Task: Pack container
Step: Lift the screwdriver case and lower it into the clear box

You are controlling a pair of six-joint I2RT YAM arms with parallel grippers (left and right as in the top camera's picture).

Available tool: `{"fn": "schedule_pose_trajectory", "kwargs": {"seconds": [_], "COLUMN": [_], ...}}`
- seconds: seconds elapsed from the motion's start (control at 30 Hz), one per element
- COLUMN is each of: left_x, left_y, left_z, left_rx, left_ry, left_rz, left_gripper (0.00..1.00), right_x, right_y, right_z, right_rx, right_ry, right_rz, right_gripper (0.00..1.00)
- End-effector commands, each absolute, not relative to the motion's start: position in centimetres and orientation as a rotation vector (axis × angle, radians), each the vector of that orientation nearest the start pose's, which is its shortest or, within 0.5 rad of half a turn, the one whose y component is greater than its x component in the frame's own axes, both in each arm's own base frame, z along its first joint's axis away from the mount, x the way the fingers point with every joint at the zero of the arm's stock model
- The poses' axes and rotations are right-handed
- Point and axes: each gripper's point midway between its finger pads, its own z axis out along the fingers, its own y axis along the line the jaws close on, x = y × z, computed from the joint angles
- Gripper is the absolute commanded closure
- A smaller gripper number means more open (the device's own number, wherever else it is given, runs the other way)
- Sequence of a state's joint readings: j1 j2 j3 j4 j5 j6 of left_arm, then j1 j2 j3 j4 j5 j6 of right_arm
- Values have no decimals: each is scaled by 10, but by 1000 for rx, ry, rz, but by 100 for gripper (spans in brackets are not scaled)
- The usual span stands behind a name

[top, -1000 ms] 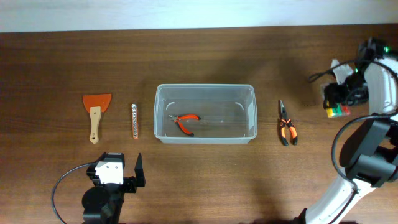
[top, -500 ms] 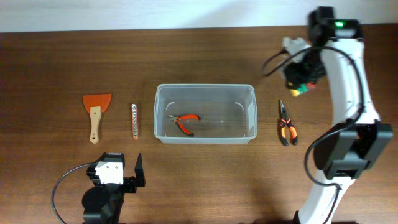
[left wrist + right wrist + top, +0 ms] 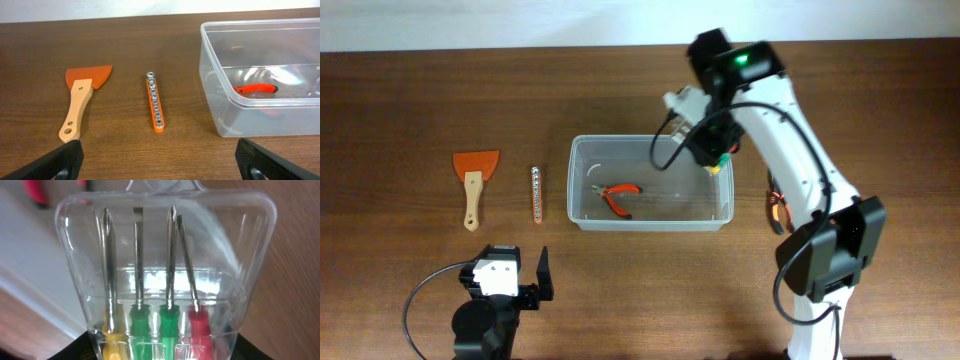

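Note:
The large clear container (image 3: 582,150) sits mid-table and holds red-handled cutters (image 3: 618,196); it also shows in the left wrist view (image 3: 220,75). My right gripper (image 3: 712,150) is shut on a small clear case of coloured screwdrivers (image 3: 165,265) and holds it above the container's right end. My left gripper (image 3: 159,157) is open and empty, low at the front left, facing an orange scraper (image 3: 80,97) and an orange bit holder (image 3: 154,101).
Orange-handled pliers (image 3: 778,212) lie right of the container, partly hidden by my right arm. The scraper (image 3: 475,180) and bit holder (image 3: 535,194) lie left of the container.
My right arm has swung left from the table's far right, carrying the screwdriver case to above the container's right end. The left arm has not moved.

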State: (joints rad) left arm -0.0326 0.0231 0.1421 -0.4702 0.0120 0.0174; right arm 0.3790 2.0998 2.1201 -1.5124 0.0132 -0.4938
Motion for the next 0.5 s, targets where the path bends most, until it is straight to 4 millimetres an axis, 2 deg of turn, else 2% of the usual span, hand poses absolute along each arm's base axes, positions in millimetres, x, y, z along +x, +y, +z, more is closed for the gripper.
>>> {"fn": "schedule_pose_trajectory", "kwargs": {"seconds": [0.0,0.07,0.13,0.47], "left_x": [223,223,223,223], "left_y": [-12,-12,-12,-12], "left_z": [122,122,122,122], "left_rx": [66,66,66,66], "left_ry": [1920,1920,1920,1920], "left_rz": [-38,-38,-38,-38], "left_gripper": [1,1,1,1], "right_x": [377,368,366,370], "right_y": [185,201,208,222], "right_z": [171,171,171,164], "right_rx": [-1359,-1408,-1432,-1441], "right_ry": [2711,2686,2666,2641], "right_rz": [66,101,103,156], "right_gripper": [43,43,43,43]}}
